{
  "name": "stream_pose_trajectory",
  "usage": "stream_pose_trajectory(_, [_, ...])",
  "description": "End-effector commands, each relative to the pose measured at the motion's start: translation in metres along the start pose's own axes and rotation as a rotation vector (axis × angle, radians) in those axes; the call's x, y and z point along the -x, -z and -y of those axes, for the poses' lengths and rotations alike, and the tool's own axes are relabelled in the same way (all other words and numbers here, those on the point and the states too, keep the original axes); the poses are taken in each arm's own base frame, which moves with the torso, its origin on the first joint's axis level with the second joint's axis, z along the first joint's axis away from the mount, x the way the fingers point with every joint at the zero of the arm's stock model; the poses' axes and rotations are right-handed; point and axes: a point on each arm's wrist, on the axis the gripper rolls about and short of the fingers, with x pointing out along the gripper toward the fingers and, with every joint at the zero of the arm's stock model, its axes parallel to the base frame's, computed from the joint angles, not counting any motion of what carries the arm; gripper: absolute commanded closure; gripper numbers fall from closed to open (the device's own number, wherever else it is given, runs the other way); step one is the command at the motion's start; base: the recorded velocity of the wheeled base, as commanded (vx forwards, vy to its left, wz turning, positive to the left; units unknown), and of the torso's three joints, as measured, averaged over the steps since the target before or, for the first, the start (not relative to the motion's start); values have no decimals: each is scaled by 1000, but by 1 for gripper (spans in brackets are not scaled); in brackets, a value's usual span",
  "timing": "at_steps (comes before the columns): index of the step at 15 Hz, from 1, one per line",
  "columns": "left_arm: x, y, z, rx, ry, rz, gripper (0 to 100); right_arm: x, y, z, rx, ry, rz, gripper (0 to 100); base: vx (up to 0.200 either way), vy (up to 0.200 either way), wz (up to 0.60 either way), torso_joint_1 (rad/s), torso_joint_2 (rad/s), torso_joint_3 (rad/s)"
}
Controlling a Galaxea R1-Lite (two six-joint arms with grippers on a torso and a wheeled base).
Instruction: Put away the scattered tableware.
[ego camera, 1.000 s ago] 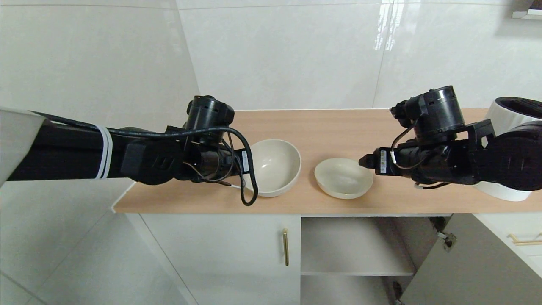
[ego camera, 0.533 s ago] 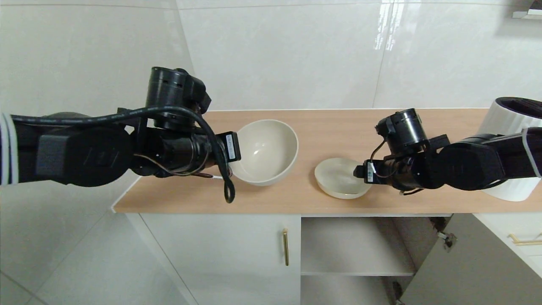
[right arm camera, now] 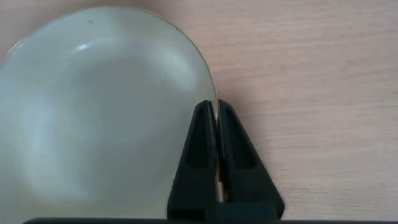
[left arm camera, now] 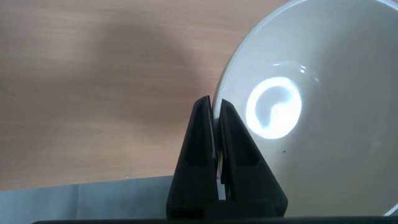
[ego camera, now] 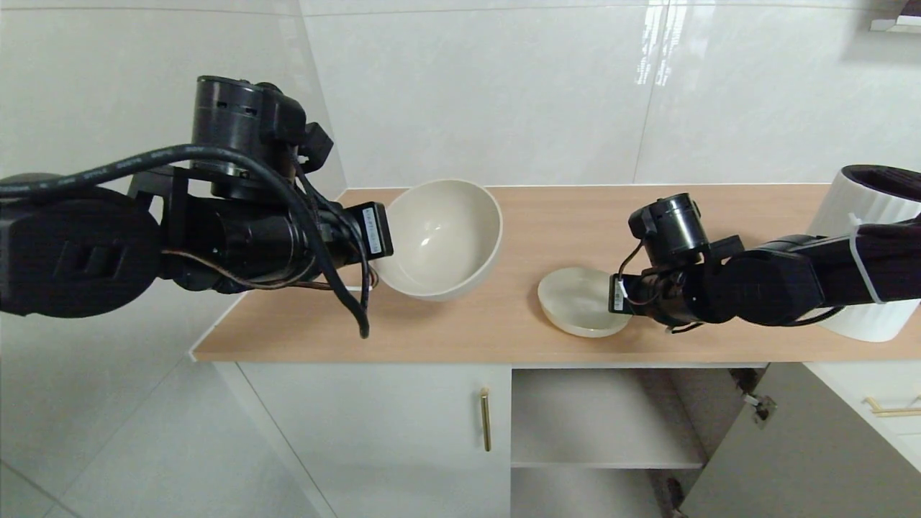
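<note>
A large cream bowl (ego camera: 440, 237) hangs tilted above the wooden counter (ego camera: 518, 216), its opening turned toward me. My left gripper (ego camera: 381, 234) is shut on its rim; the left wrist view has the two fingers (left arm camera: 202, 134) pinching the large bowl (left arm camera: 311, 118). A smaller, shallow cream bowl (ego camera: 579, 309) sits on the counter to the right, tipped up a little at its right side. My right gripper (ego camera: 620, 296) is shut on that right rim, and the right wrist view shows the rim of the small bowl (right arm camera: 106, 106) clamped between the fingers (right arm camera: 227, 143).
A tall white ribbed container (ego camera: 867, 259) with a dark rim stands at the counter's right end, behind my right arm. Below the counter an open cabinet (ego camera: 604, 424) with a shelf sits beside a closed door with a brass handle (ego camera: 486, 419). White tiled walls bound the counter at back and left.
My left gripper has lifted the large bowl off the counter and tilted it, moving up and left. My right gripper has come down onto the small bowl's right rim and shut on it.
</note>
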Motion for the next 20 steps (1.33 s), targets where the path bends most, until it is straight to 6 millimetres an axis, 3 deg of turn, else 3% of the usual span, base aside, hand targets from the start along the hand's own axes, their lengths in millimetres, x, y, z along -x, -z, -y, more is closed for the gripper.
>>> stream_pose_trajectory(1, [10,-4,0,3,13,20,100,0,-1,-1,-6,-13,-4,100,0,0,0,0,0,0])
stream_pose_trajectory(3, [12,-3,-1,-23,10,9,100,17,-9,3,-46,-56,-1,100,0,0,0,0,0,0])
stream_pose_trajectory(6, [17,8,-6,-39,30,-34,100,73,-25,17,-95,-190,-3,100,0,0,0,0,0,0])
stream_pose_trajectory(10, [39,31,-14,-43,40,-84,100,142,-24,44,-73,-336,-78,100,0,0,0,0,0,0])
stream_pose_trajectory(15, [52,48,-23,-52,32,-122,100,148,4,51,2,-287,-237,100,0,0,0,0,0,0])
stream_pose_trajectory(17, [65,69,-32,-62,23,-167,100,140,28,57,16,-262,-292,100,0,0,0,0,0,0])
stream_pose_trajectory(20, [65,74,-34,-60,17,-186,100,123,48,58,19,-256,-299,100,-133,0,0,5,3,0])
